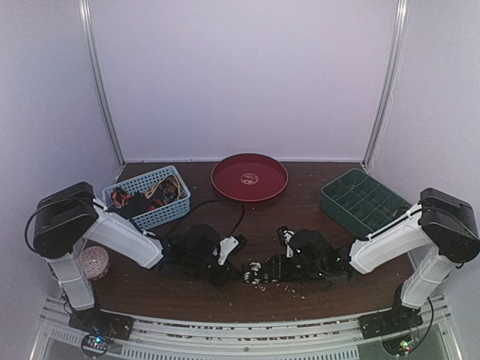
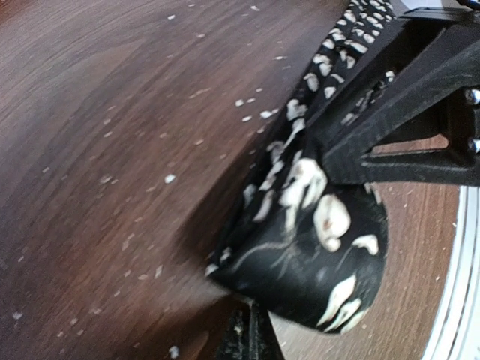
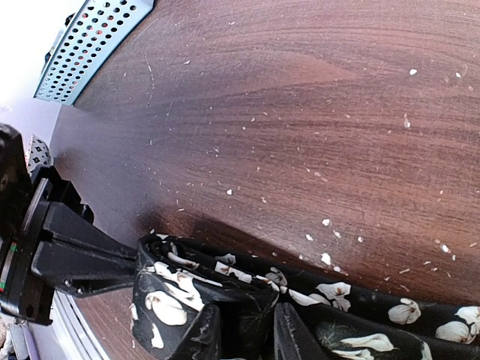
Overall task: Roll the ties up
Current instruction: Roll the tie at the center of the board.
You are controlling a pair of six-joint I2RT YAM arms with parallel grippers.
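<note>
The tie point(image 2: 315, 247), black with pale blossoms, sits at the middle of the table point(image 1: 315, 225) close to its near edge, stretched between the two arms with one end folded over. The left gripper point(image 2: 244, 334) is fully closed, touching that folded end. The right gripper point(image 3: 244, 330) is narrowly parted, with doubled fabric clamped between its fingers point(image 3: 202, 330), and the rest of the tie trails off to the right. Bare wood lies open beyond them, up to the red plate point(image 1: 279, 187) at the far middle. The green tray point(image 1: 334, 204) stands far right and the blue basket point(image 1: 171, 212) with other ties point(image 1: 154, 191) far left. A speckled ball point(image 1: 94, 262) rests near left. Crumbs point(image 1: 289, 285) are scattered around the tie.
</note>
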